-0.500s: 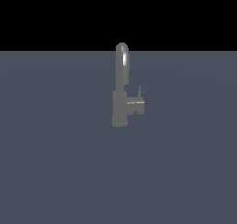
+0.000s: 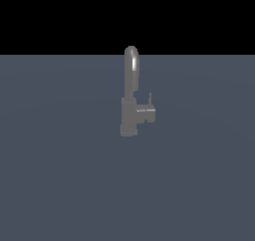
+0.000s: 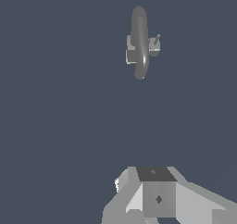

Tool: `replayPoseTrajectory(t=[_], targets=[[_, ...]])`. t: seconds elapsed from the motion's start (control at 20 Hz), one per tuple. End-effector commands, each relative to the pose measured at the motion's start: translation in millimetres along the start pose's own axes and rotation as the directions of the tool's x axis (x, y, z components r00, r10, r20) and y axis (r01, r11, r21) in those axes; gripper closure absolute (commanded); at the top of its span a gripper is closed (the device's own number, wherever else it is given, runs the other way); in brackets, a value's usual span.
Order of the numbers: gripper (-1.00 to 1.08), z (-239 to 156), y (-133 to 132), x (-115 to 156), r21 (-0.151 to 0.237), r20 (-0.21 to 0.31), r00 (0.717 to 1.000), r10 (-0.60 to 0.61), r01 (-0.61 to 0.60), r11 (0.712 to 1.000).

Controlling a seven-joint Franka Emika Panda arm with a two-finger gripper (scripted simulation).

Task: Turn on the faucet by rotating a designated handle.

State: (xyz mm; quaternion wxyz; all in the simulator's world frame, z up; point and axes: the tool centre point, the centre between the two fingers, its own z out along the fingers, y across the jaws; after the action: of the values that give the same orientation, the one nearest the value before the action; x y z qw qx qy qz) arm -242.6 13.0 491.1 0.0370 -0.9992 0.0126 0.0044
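Wrist view: pincer (image 3: 157,204) well apart from faucet (image 3: 139,42), spread state indiscernible.

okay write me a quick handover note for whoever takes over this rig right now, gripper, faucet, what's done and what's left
Gripper: only its body shows at the wrist view's edge; fingertips are out of frame, so open or shut cannot be told. It holds nothing visible and is well clear of the faucet.
Faucet: upright on the flat grey surface.
Handle: sticks out to the exterior view's right, thin lever pin upright.
Done: nothing visible; no contact made.
Left: approach the handle, engage it, rotate it.
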Motion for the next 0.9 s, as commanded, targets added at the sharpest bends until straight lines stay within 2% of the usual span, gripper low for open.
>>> replayPoseTrajectory(t=[0.0, 0.45, 0.85], targets=[[1.08, 0.7, 0.1, 5.8, 0.011, 0.013, 1.000, 0.013, -0.013, 1.000], [1.08, 6.0, 2.4, 43.5, 0.082, 0.101, 0.990, 0.094, -0.102, 0.991], [1.08, 17.3, 9.0, 89.9, 0.160, 0.218, 0.959, 0.184, -0.221, 0.962]])
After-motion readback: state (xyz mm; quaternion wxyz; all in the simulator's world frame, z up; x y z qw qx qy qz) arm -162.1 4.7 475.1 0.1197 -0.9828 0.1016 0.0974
